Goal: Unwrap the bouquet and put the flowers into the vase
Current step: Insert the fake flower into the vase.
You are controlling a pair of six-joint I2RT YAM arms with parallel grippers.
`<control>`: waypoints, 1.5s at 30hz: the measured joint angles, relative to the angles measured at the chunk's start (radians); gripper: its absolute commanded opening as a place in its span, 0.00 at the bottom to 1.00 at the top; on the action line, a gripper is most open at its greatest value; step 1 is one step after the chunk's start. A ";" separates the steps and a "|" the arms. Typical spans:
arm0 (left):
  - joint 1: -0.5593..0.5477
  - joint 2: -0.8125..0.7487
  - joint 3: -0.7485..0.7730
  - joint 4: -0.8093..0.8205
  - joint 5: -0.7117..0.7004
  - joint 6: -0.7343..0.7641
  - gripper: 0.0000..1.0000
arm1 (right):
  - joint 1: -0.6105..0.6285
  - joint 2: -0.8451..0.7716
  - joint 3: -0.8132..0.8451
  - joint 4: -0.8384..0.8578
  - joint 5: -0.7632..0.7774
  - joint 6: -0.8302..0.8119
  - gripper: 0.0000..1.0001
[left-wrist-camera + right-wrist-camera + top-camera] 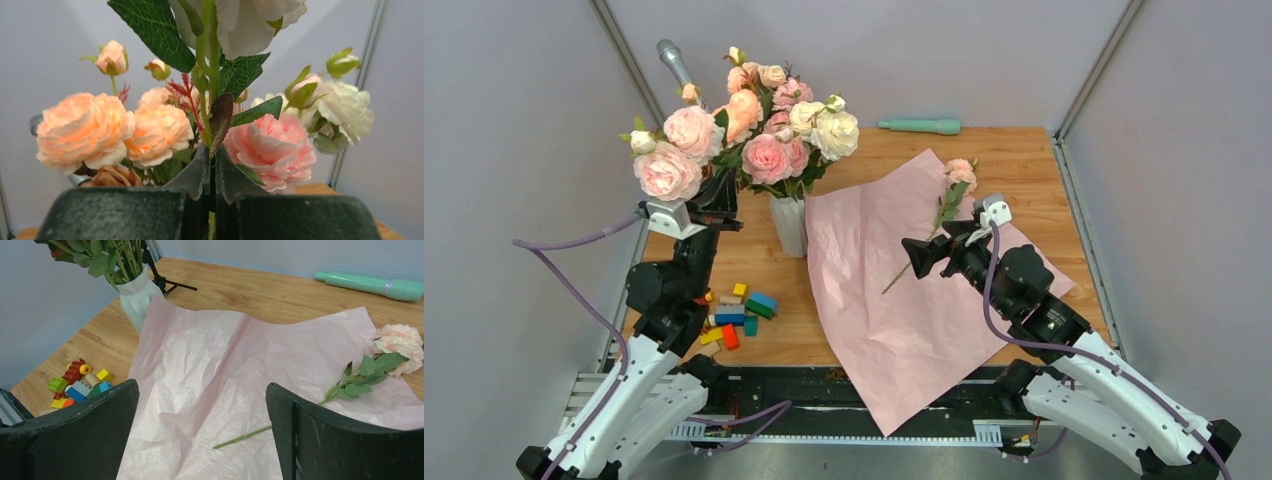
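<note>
The flowers (836,132) in the top view stand partly in the vase (789,228) on the desk (1014,150), just beside the pink paper (894,330), where one rose (961,172) lies beneath your released right claw (921,256). In the left wrist view your left claw (212,162) is clenched on a green stem (202,55) beside the crowded blooms; force it in askew and the slim vase may tip. In the right wrist view, a low grasp could drag the paper along.
</note>
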 measured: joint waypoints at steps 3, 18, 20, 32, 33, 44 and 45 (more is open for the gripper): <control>0.000 0.007 -0.027 -0.027 0.007 -0.001 0.00 | -0.001 0.003 0.000 0.002 0.000 0.000 1.00; 0.000 -0.001 -0.040 -0.046 0.016 -0.003 0.00 | -0.003 0.023 0.000 0.016 -0.010 0.000 1.00; 0.000 -0.008 -0.047 -0.045 0.016 -0.005 0.00 | -0.006 0.034 0.000 0.029 -0.024 0.000 1.00; 0.000 -0.033 -0.055 -0.079 0.006 -0.025 0.00 | -0.007 0.316 0.010 0.356 -0.294 0.004 0.99; 0.000 -0.034 -0.055 -0.081 0.006 -0.027 0.00 | -0.005 0.358 0.021 0.389 -0.311 0.005 0.99; 0.000 -0.034 -0.042 -0.110 0.008 -0.034 0.00 | 0.027 0.760 0.248 0.656 -0.392 0.005 0.94; 0.000 -0.034 -0.042 -0.111 0.008 -0.035 0.00 | 0.030 0.786 0.270 0.668 -0.396 0.005 0.94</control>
